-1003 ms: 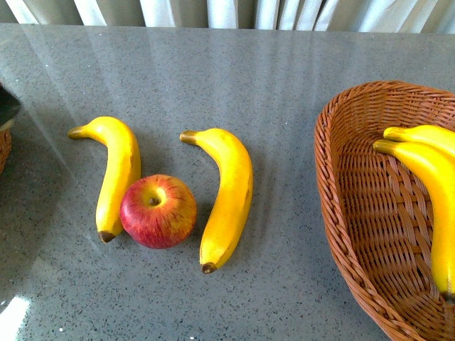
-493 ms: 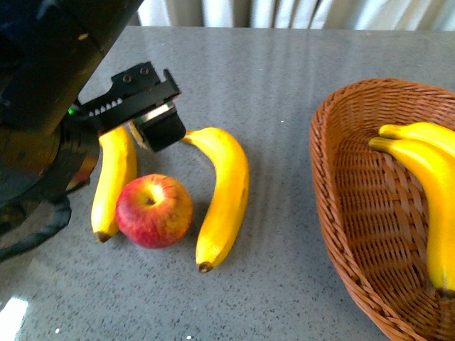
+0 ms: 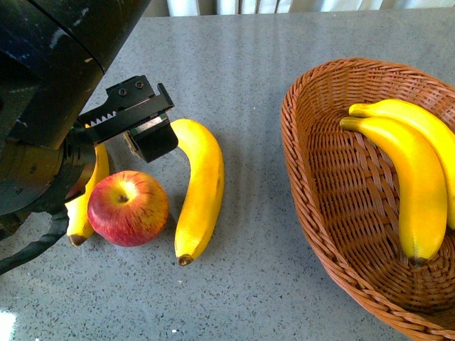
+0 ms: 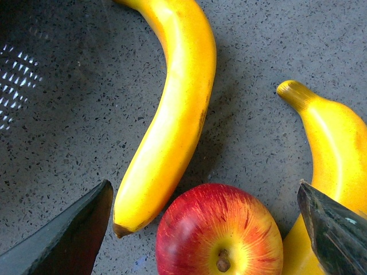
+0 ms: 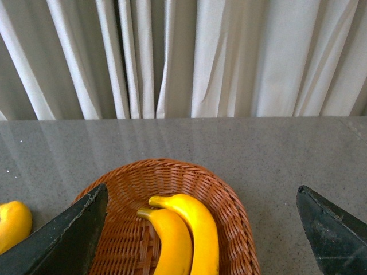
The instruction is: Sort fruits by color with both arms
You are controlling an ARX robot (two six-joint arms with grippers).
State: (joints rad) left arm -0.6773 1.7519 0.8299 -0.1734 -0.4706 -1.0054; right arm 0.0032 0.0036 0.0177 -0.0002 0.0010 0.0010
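Pale pleated curtains [image 5: 172, 57] hang behind a grey speckled stone desk [image 3: 249, 302]. At far left, the bulky black left arm [image 3: 43, 92] reaches in; its black two-fingered left tool [image 4: 203, 189] is spread wide, holding nothing, and in the wrist view its fingers stand either side of the fruit.

Half hidden under that arm lies a glossy curved yellow banana with a brown tip [image 3: 79, 217], touching the round red apple with a yellow blush round its stem [image 3: 128, 207]. Just beside the apple on its other side lies a second curved yellow banana [image 3: 201, 192].

The apple looks firm, smooth and likely slippery, so it is best taken across its widest girth. Fingers have little room, with a banana close on each side. Both bananas seem stiff and light; mid-length is the surest hold.

Further right, an oval brown wicker basket [image 3: 334, 206] holds two yellow bananas side by side [image 3: 405, 185] [image 3: 426, 124], and no red fruit. From its wrist view, the right tool [image 5: 200, 188] hangs wide and empty, facing that basket.
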